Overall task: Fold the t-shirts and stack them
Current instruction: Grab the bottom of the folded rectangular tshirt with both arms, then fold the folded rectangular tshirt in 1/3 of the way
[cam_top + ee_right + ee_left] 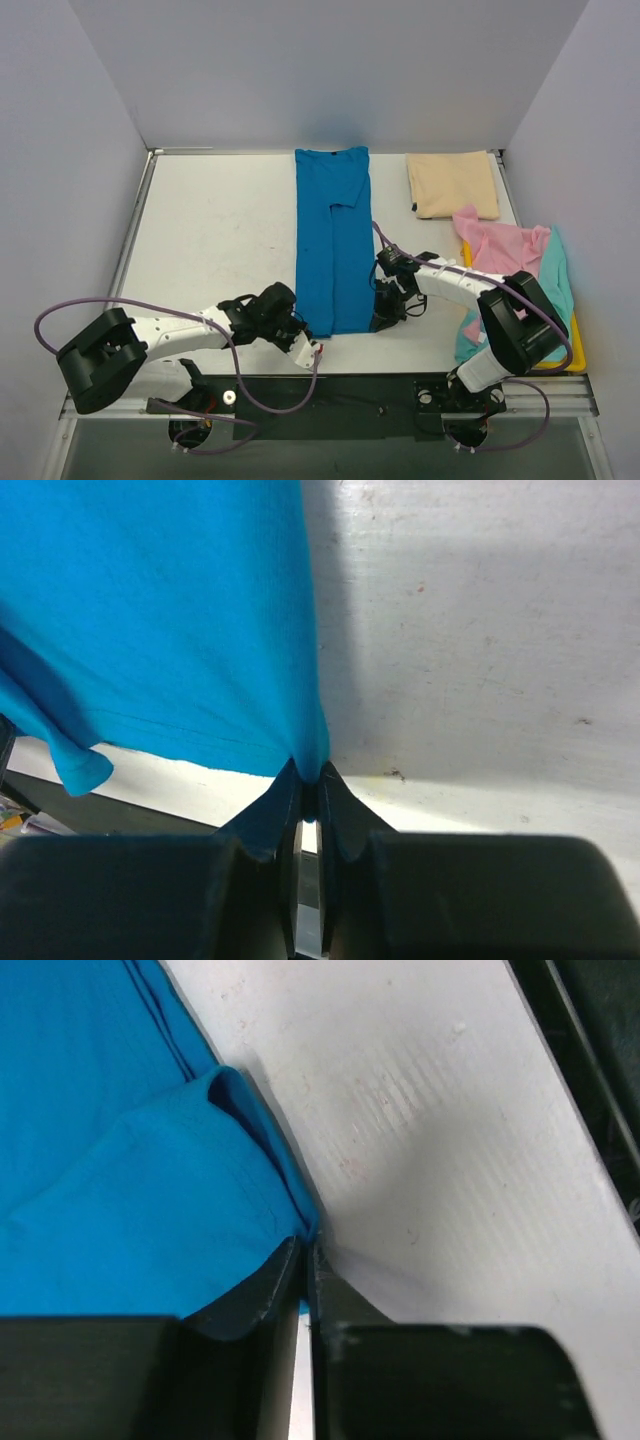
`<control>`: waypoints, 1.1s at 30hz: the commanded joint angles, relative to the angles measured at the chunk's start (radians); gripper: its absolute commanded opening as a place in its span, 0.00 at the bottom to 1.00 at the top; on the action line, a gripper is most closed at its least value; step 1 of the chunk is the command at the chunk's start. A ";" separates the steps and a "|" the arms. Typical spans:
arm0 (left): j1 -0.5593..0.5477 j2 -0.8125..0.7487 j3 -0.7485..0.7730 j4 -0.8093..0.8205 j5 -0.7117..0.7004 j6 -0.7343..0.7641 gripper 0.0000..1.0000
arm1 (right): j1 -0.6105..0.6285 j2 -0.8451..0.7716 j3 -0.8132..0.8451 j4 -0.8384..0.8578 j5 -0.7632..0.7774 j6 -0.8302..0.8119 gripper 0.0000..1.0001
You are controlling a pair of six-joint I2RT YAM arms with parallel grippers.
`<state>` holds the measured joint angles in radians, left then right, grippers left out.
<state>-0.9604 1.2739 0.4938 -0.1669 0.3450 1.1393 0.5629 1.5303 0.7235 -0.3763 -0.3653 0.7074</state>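
My left gripper [308, 1252] has its two fingers pressed almost together, with a corner of the blue t-shirt [120, 1190] nipped between the tips. From that hand the cloth spreads ahead and to the left, with a small fold bulging just beyond the fingertips. Bare table [430, 1160] lies ahead and to the right.

My right gripper [311, 780] is likewise closed to a sliver, pinching a hem corner of the same shirt. Here too the cloth fans out ahead and to the left of the hand, and a shadow falls on the table just right of its edge.

From overhead I see the shirt as a long narrow strip running away from both hands toward the far wall, one gripper at each near corner.

Well beyond my right hand and off to its right, the beige t-shirt [453, 184] lies folded flat. Nearer on that side, the pink t-shirt [500, 250] is heaped over the teal t-shirt [558, 285], both draped across the yellow tray [577, 350].
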 commanded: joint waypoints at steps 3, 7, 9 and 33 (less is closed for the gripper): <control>-0.009 0.004 0.052 -0.028 0.012 -0.016 0.00 | -0.009 -0.041 -0.013 -0.055 0.009 -0.025 0.00; -0.035 -0.041 0.120 -0.193 0.061 -0.128 0.00 | -0.006 -0.123 0.002 -0.113 0.002 -0.040 0.00; -0.035 -0.070 0.152 -0.281 0.074 -0.180 0.00 | 0.011 -0.175 0.008 -0.156 0.002 -0.048 0.00; 0.340 0.151 0.627 -0.361 0.032 -0.513 0.00 | -0.147 -0.003 0.565 -0.466 -0.049 -0.258 0.00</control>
<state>-0.6956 1.3308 1.0019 -0.6571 0.4255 0.7063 0.4831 1.4212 1.1805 -0.8116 -0.4091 0.5423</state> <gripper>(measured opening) 0.022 0.020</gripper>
